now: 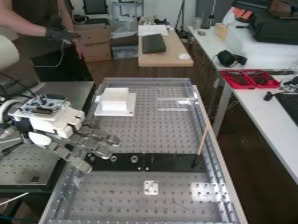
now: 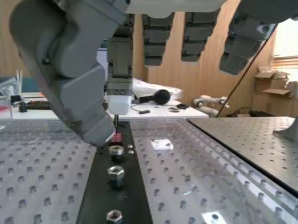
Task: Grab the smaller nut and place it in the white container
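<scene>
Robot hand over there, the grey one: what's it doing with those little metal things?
The hand is open at one end of the black bar, holding nothing. Its job is to put the smaller nut in the white container. That nut is not picked up yet: it stands on the bar in a row with the larger nut and the bearing.

Open space separates the bar [image 1: 174, 163] from the white container [image 1: 114, 102]; larger nut [image 1: 114, 158] and bearing [image 1: 134, 159] jut up.
</scene>
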You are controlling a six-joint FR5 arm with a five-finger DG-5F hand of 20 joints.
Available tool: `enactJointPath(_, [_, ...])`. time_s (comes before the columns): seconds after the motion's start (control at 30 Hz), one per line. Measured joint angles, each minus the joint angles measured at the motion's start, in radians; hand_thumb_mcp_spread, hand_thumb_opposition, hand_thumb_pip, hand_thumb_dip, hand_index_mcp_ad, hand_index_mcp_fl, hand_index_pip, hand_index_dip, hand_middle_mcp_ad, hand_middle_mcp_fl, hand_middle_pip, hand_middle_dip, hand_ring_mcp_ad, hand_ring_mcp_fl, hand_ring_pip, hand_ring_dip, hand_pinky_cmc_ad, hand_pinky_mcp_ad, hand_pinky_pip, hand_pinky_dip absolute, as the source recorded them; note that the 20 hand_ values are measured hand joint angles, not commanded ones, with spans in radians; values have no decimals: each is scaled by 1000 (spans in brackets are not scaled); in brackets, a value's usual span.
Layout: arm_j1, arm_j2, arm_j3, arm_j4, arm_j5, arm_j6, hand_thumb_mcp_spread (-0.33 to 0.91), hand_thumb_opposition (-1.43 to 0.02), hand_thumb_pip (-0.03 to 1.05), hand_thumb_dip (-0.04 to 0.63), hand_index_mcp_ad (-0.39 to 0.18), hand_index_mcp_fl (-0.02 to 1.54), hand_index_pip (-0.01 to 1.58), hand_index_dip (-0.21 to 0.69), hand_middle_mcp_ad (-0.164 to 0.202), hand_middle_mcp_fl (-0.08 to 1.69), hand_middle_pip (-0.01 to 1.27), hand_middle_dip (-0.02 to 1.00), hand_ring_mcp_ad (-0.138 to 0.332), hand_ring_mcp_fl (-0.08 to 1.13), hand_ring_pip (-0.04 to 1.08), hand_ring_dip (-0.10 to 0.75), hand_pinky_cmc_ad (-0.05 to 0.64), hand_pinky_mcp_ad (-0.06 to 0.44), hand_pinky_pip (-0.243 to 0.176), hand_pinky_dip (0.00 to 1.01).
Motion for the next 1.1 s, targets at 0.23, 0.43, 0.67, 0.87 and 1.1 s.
enactJointPath(0.23, [8,-12,-8,30,6,17,405,-953,723,284,-140,12,1494,386,5,7,126,206,113,0,80,73,393,309,-61,131])
enactJointPath(0.43, [15,-18,-23,54,19,30,405,-955,723,284,-145,126,1559,386,9,7,126,206,115,0,84,73,391,309,-61,136])
enactJointPath(0.67, [28,-29,-39,60,36,39,452,-956,723,284,-178,253,1564,398,7,7,126,206,117,0,80,73,391,311,-61,136])
enactJointPath(0.87, [30,-40,-45,70,41,52,447,-958,723,284,-178,213,1562,398,7,9,126,206,117,0,80,73,391,311,-61,136])
enactJointPath(1.1, [25,-47,-43,64,37,55,426,-960,723,284,-178,152,1513,393,7,9,126,206,117,0,80,73,391,311,-61,136])
